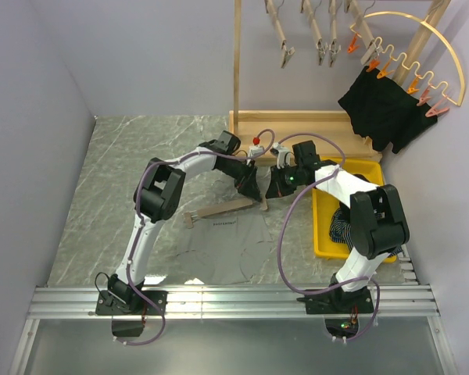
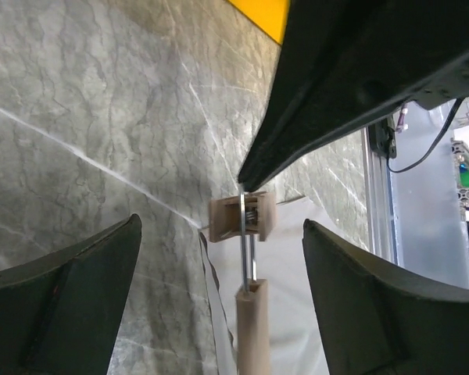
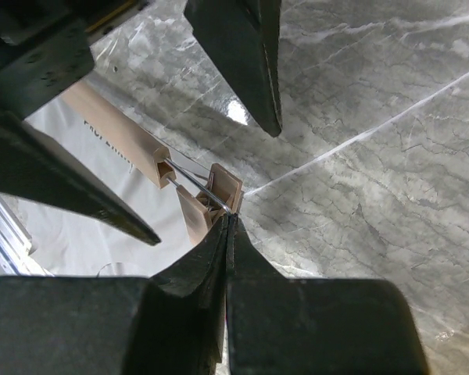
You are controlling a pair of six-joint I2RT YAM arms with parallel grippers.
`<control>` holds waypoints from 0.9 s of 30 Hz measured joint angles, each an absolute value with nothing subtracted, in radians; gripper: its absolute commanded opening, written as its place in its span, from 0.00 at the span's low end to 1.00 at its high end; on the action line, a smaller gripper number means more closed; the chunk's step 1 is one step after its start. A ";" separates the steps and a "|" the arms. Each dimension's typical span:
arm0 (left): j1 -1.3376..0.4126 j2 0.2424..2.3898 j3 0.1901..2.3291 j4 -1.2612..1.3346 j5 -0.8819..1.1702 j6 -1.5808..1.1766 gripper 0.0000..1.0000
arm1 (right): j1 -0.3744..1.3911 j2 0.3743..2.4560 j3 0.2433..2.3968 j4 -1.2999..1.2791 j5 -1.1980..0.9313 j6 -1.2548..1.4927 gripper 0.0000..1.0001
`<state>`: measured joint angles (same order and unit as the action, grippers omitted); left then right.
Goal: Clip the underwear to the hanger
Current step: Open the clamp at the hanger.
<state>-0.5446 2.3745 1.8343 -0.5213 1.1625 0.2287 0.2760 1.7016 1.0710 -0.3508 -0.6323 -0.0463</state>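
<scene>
My right tool (image 3: pixel 229 223) pressed together, tips at hanger clip (image 3: pixel 223 187); my left tool (image 2: pixel 220 226) apart, straddling it. The yellow bin (image 1: pixel 320 234) holds striped cloth (image 1: pixel 342 226).

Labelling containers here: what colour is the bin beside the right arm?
Yellow; the bin shows best from top external.

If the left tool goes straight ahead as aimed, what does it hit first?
The left tool would likely meet the wooden hanger clip first, centred between its open jaws and pinched by the right tool. Depth is unclear.
</scene>
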 measured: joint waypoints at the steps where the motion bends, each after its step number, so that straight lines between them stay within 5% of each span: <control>1: -0.545 2.381 1.837 -0.521 1.167 0.222 0.87 | 0.276 1.701 1.071 -0.351 -0.632 -0.046 0.00; 6: -0.545 2.397 1.837 -0.522 1.184 0.195 0.77 | 0.279 1.700 1.071 -0.351 -0.632 -0.047 0.00; 15: -0.545 2.399 1.837 -0.500 1.219 0.139 0.76 | 0.279 1.698 1.069 -0.350 -0.632 -0.050 0.00; 27: -0.545 2.402 1.837 -0.467 1.234 0.084 0.52 | 0.279 1.698 1.052 -0.350 -0.632 -0.050 0.00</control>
<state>-0.5449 2.4020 1.8374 -0.4675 1.2343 0.0837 0.2794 1.6981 1.0523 -0.3500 -0.6319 -0.0502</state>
